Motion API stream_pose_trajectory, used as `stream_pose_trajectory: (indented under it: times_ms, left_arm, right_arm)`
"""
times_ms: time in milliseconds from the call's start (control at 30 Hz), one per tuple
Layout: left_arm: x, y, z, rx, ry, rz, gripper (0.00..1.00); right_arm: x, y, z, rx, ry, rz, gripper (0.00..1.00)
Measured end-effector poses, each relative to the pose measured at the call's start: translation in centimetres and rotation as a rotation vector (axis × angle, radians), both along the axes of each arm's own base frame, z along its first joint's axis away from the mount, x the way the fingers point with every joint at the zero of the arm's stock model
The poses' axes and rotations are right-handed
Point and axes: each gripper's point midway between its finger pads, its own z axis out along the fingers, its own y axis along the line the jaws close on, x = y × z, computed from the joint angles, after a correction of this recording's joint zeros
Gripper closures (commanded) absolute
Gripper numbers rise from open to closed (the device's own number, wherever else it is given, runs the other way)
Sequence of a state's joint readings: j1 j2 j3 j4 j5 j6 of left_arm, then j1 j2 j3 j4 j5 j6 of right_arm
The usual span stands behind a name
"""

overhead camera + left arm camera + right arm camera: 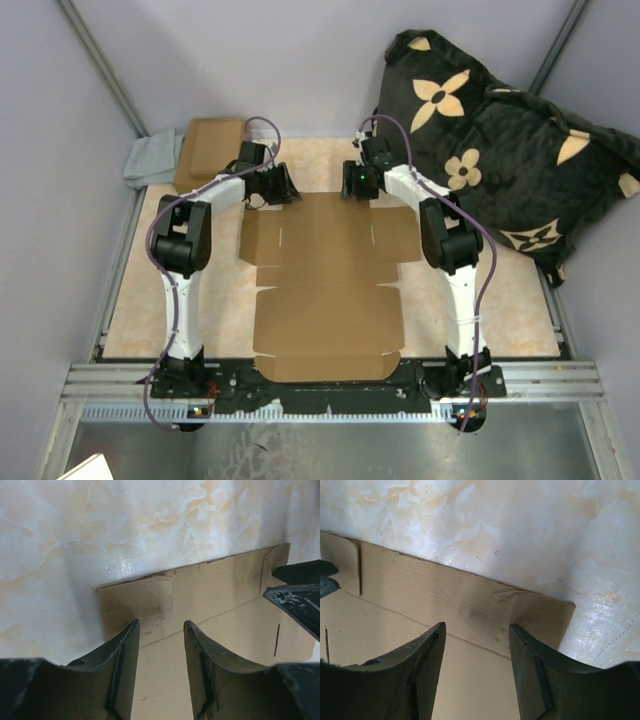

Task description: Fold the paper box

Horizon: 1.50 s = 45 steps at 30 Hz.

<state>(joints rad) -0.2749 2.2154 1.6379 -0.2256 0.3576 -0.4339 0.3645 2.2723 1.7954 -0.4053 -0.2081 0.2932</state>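
The paper box (328,285) is a flat brown die-cut cardboard sheet lying unfolded on the marbled table, reaching from the near edge to mid-table. My left gripper (284,192) hovers at its far left corner, open and empty; the left wrist view shows the far flap (200,595) past its fingers (125,660). My right gripper (362,188) hovers at the far right corner, open and empty; the right wrist view shows the far flap (470,605) past its fingers (530,670). The right gripper's tips show at the edge of the left wrist view (295,587).
A stacked pair of smaller brown boxes (210,152) sits at the back left beside a grey cloth (152,160). A black flowered cushion (500,140) leans at the back right. Metal rails (330,385) run along the near edge.
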Motion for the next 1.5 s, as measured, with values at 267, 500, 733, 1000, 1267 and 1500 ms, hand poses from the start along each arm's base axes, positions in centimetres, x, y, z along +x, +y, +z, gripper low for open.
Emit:
stream_pose_trajectory:
  times_ms: [267,500,733,1000,1267,1500]
  left_arm:
    - [0.6,0.0,-0.7,0.009,0.034,0.017,0.55]
    - [0.5,0.2,-0.6,0.022,0.041,0.028,0.52]
    - [-2.4,2.4,4.8,0.079,-0.003,0.062,0.36]
    - [-8.6,5.7,13.0,0.041,-0.139,0.110,0.21]
    - [-16.8,9.7,5.9,0.040,0.059,0.186,0.23]
    - [-18.9,9.2,4.4,0.009,0.110,0.172,0.24]
  right_arm:
    - [0.0,0.1,0.0,0.006,0.001,-0.003,0.46]
    - [0.0,0.1,0.0,0.010,0.004,-0.007,0.45]
    - [-0.8,-1.0,2.2,-0.023,0.011,-0.047,0.32]
    - [-6.4,-4.7,12.1,0.002,-0.120,-0.133,0.23]
    - [-17.5,-9.1,10.8,0.017,-0.096,-0.198,0.22]
    - [-22.6,-10.8,4.4,-0.032,0.059,-0.221,0.21]
